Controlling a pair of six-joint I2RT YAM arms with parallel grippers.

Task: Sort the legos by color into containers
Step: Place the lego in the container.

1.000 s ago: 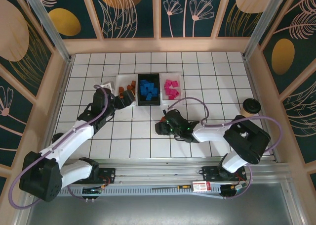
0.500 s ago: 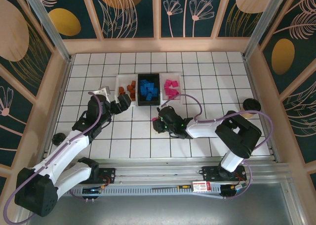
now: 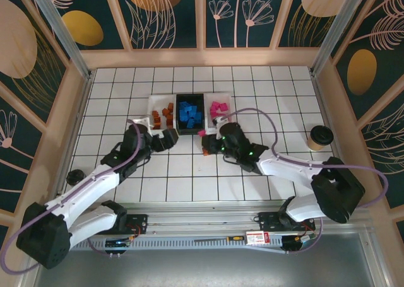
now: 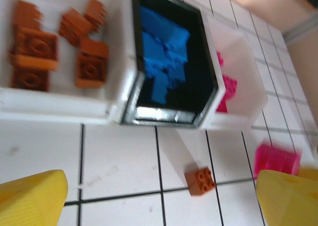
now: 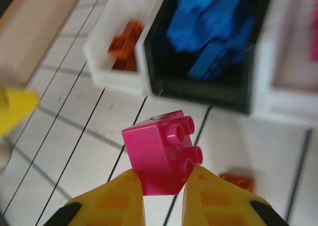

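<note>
My right gripper [image 5: 162, 180] is shut on a magenta-pink lego [image 5: 158, 149], held above the tiles in front of the black tray [image 5: 248, 99] of blue legos [image 5: 211, 25]. In the top view this right gripper [image 3: 208, 142] sits just short of the trays. One orange-brown lego [image 4: 200, 180] lies loose on the floor, also seen past the right fingers as an orange lego [image 5: 237, 181]. My left gripper [image 4: 159, 201] is open, its fingers wide on either side of that loose brick and nothing between them. The left white tray [image 4: 54, 104] holds orange legos [image 4: 35, 49]. The right white tray [image 4: 248, 94] holds pink ones.
The three trays stand side by side: white tray [image 3: 155, 104], black tray [image 3: 190, 131], white tray [image 3: 228, 113]. A dark paper cup [image 3: 320, 136] stands at the right. A small black object [image 3: 76, 175] lies at the left wall. Wooden walls ring the tiled floor.
My right gripper has risen and moved toward the trays carrying the pink lego. My left gripper has drawn back from the orange tray, down and to the right.
</note>
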